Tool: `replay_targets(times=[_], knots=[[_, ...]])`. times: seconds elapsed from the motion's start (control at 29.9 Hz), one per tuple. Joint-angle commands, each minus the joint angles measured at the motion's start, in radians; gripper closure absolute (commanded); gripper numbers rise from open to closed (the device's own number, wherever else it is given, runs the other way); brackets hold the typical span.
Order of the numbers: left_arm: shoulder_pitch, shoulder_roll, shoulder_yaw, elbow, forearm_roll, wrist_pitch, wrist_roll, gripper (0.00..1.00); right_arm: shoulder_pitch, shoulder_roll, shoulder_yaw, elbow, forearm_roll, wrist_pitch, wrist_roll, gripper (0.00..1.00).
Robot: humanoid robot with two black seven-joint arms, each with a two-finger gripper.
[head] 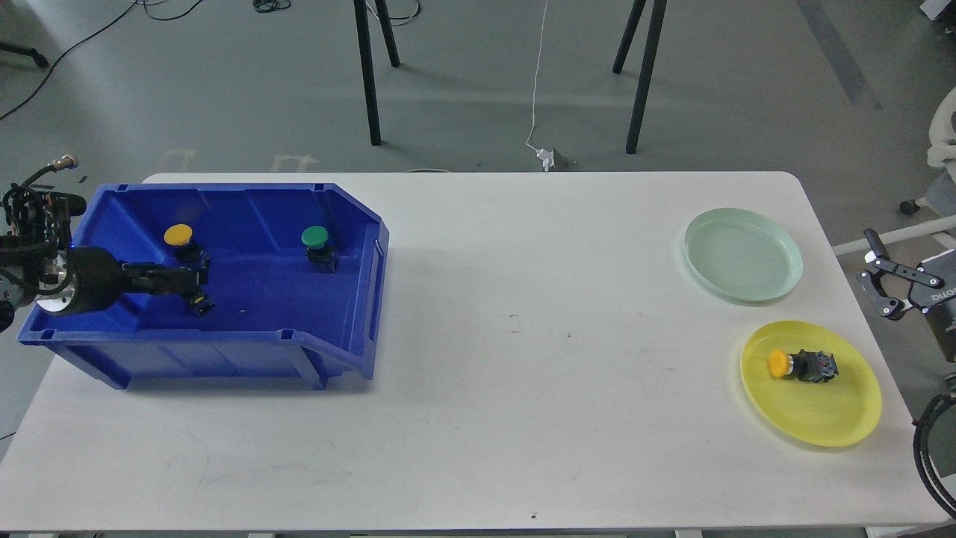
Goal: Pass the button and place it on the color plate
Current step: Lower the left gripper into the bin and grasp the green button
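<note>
Left gripper (188,279) dark, fingers indistinguishable — it covers a button's cap; only the black base (200,302) shows. Right arm cut by the frame edge.

White lettering sits on the right gripper (886,278) housing at the far right edge, but it is too small and tilted to read.

Single head view, high, angled forward-down over whole white rectangular table (478,373); grey floor at 12 o'clock; medium distance.
</note>
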Motion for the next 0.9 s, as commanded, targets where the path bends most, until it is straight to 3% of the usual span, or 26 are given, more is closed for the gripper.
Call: replay_targets(times=[0.0, 0.37, 0.73, 0.87], knots=[[0.009, -0.015, 0.0, 0.018, -0.002, 0.003, 0.0, 0.04, 0.0, -0.001, 0.002, -0.001, 0.0, 0.0, 0.0, 0.03], [0.017, -0.075, 0.0, 0.098, -0.002, 0.007, 0.0, 0.08, -0.002, -0.004, 0.002, 0.0, 0.0, 0.0, 0.0, 0.03], [0.02, -0.101, 0.001, 0.139, 0.007, 0.01, 0.0, 0.43, -0.014, -0.004, 0.002, 0.0, 0.0, 0.0, 0.0, 0.03], [0.021, -0.103, 0.0, 0.152, 0.01, 0.01, 0.0, 0.44, -0.014, -0.004, 0.002, 0.0, 0.0, 0.0, 0.0, 0.03]])
